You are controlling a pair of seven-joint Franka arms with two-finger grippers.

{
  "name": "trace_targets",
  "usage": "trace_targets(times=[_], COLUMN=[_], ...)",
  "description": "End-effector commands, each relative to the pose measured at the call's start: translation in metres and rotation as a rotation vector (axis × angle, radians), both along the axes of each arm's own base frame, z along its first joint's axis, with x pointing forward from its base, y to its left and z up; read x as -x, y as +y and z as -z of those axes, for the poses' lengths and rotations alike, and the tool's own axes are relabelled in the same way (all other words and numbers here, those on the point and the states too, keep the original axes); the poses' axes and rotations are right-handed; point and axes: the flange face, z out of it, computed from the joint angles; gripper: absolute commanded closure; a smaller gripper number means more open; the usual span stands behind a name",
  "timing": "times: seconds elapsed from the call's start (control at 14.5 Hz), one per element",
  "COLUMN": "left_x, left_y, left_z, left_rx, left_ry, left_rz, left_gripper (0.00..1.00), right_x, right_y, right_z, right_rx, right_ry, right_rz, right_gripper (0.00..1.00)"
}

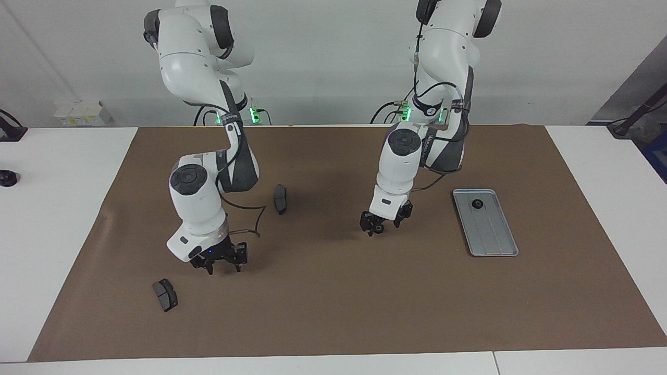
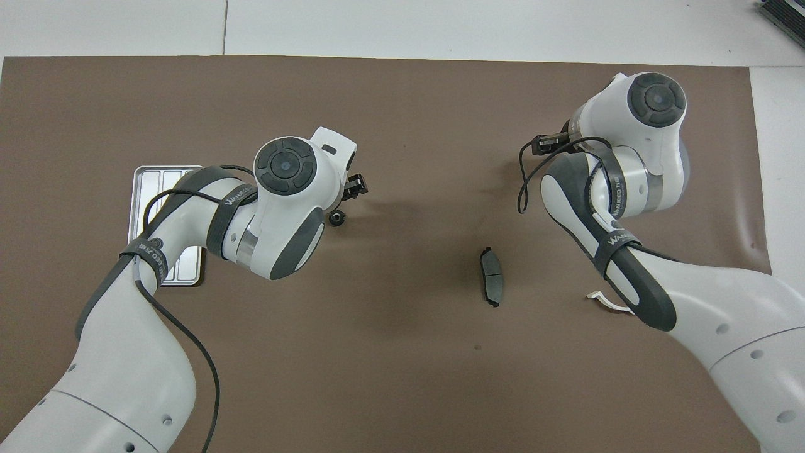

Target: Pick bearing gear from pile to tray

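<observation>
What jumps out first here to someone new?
Two white arms, both bent low over the brown mat. The left tool is down at a small black ring mid-table, between a dark pad and the tray. The right tool is low toward the right arm's end, beside another dark pad. The silver tray at the left arm's end holds one black ring.
</observation>
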Motion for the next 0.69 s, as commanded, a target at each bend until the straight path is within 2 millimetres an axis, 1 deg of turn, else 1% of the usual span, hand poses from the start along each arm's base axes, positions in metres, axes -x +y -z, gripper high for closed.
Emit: trace_targets(times=[0.0,0.21,0.35,0.55,0.62], left_x=[0.015,0.024,0.028,0.032,0.033], left_y=[-0.001,-0.005,-0.009,-0.008,-0.008], left_z=[0.021,0.030,0.032,0.036,0.036], left_rx=[-0.017,-0.019,-0.011,-0.016,-0.019], left_ry=[-0.008,-0.002,-0.012,-0.002,0.001], left_rz=[-0.003,0.005,0.006,0.008,0.008], left_gripper=[0.36,0.38,0.39,0.49,0.51], right_x=[0.024,0.030,0.030,0.033,0.035], right_y=[-0.015,-0.030,-0.033,-0.040,-0.040], right_z=[0.005,0.010,0.009,0.013,0.014], right_rx=[0.001,0.009,0.012,0.011,0.011], right_ry=[0.046,0.064,0.065,0.073,0.073], right_rz=[0.001,0.019,0.021,0.032,0.033], right_gripper=[0.33,0.36,0.37,0.38,0.41])
